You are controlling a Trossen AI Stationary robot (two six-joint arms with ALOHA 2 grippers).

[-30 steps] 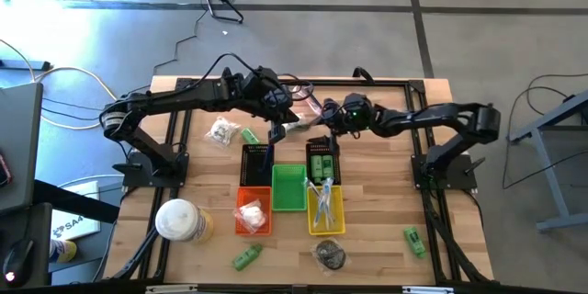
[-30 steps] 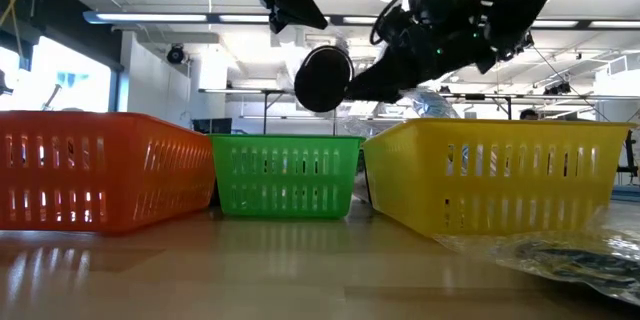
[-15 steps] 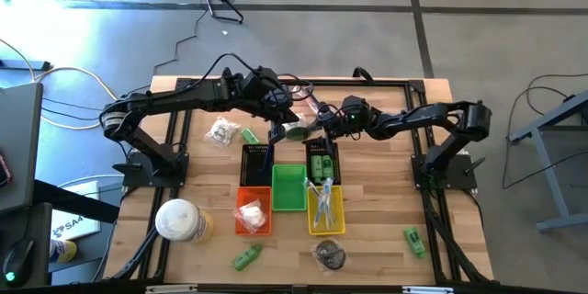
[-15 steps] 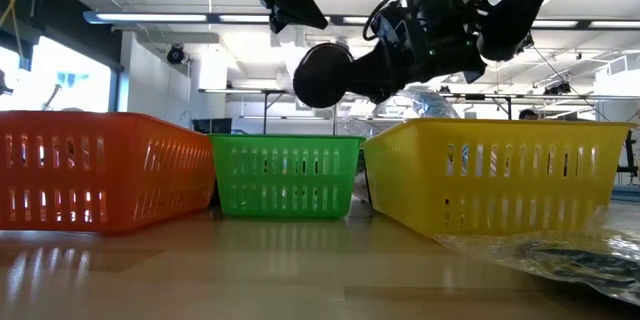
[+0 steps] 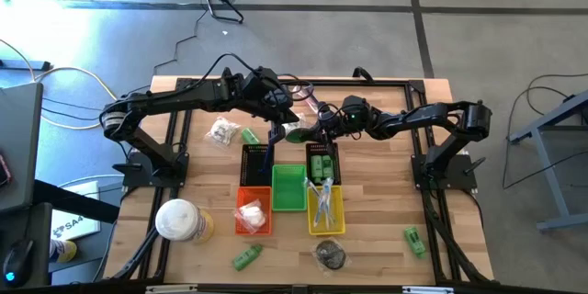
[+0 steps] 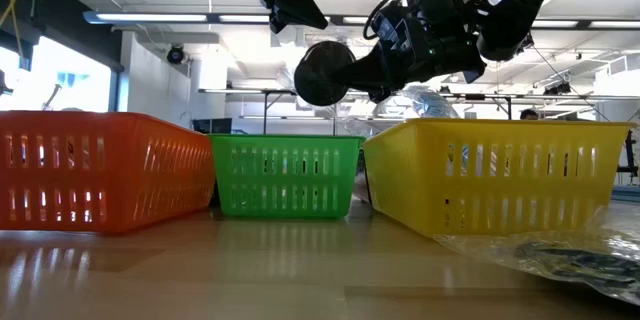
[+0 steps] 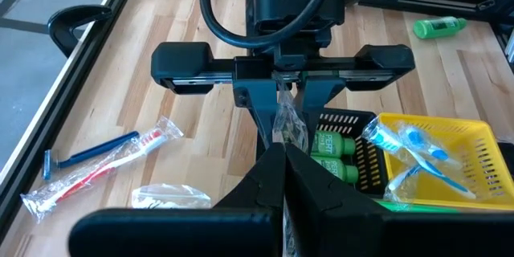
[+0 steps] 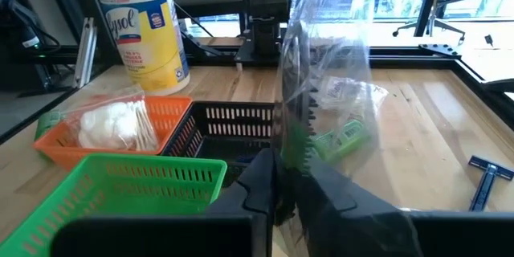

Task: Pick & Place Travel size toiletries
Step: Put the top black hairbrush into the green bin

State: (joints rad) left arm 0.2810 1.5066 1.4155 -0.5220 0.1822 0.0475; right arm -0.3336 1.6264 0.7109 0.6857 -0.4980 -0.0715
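Note:
A clear plastic packet point(image 5: 296, 131) with a dark round piece inside hangs in the air over the two black baskets, between my two grippers. My left gripper point(image 5: 278, 130) comes from the table's left and is shut on it. My right gripper point(image 5: 312, 129) comes from the right and is shut on its other side. The right black basket point(image 5: 322, 161) holds green tubes. Loose toiletries lie on the table: a white wrapped piece point(image 5: 222, 131), a green tube point(image 5: 248, 135), and a wrapped toothbrush with a razor point(image 7: 96, 161). My left gripper pinches the clear packet's edge point(image 7: 283, 128) between its two shut fingers, coming from the table's left. The packet is lifted clear of the table. My right gripper pinches the packet's opposite edge point(image 8: 295, 148) between its two fingers, coming from the table's right. The wrap stands out beyond the fingertips, crinkled.
Orange point(image 5: 253, 211), green point(image 5: 288, 186) and yellow point(image 5: 325, 207) baskets stand in a row nearer the front edge. A round white-and-yellow container point(image 5: 184, 220) stands front left. Green pieces point(image 5: 246, 257) point(image 5: 413, 239) and a crumpled clear bag point(image 5: 331, 254) lie near the front edge.
My right gripper has gone toward the table's left, up to the packet that my left gripper holds, and has shut on it. The packet has stayed in the air.

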